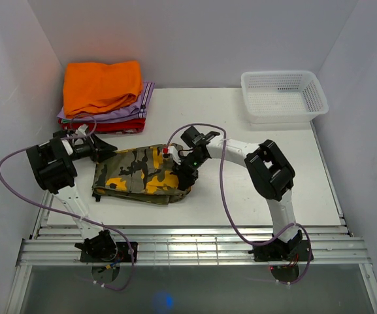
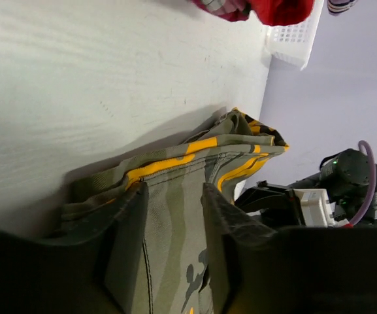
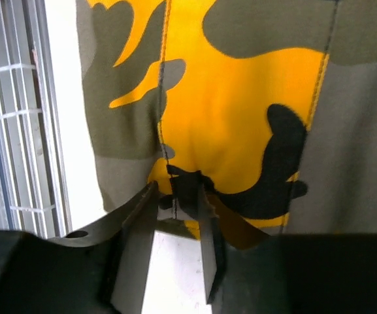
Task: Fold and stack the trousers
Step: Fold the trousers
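Observation:
The camouflage trousers (image 1: 139, 173) lie folded in a thick rectangle on the white table, left of centre. My left gripper (image 1: 110, 152) reaches in sideways at their far left corner. In the left wrist view its fingers (image 2: 132, 222) straddle the folded edge, and the trousers (image 2: 240, 140) fill the gap between them at the left gripper (image 2: 172, 190). My right gripper (image 1: 187, 173) sits at the trousers' right end. In the right wrist view the right gripper's fingers stand apart at a dark fold at the hem of the trousers (image 3: 240, 98), with bare table showing below.
A pile of folded clothes stands at the back left, an orange garment (image 1: 103, 85) on top of lilac and red ones (image 1: 132, 118). A white plastic basket (image 1: 283, 95) sits at the back right. Metal rails (image 1: 195, 248) run along the table's near edge.

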`<state>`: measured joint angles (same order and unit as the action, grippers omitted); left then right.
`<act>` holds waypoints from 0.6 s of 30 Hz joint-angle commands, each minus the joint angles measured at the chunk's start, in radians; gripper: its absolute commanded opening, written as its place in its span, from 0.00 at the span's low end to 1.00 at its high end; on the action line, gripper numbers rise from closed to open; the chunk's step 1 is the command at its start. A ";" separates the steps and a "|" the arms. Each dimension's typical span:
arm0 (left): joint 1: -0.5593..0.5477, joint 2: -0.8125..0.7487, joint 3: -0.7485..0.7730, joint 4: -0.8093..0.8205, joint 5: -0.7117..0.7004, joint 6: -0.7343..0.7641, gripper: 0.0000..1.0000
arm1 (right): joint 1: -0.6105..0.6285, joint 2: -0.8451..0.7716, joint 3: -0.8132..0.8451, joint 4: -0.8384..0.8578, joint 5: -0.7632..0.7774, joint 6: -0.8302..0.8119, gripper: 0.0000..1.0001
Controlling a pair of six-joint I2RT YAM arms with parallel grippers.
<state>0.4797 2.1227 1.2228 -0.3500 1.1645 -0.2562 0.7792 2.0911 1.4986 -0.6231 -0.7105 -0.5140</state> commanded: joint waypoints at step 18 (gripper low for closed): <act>0.077 -0.253 -0.129 -0.965 -0.029 1.114 0.60 | -0.135 0.103 0.356 0.201 -0.253 0.434 0.66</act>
<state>0.5549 1.8778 1.1637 -1.2491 1.1622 0.7238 0.6434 2.0682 1.8069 -0.5365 -0.8833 -0.2535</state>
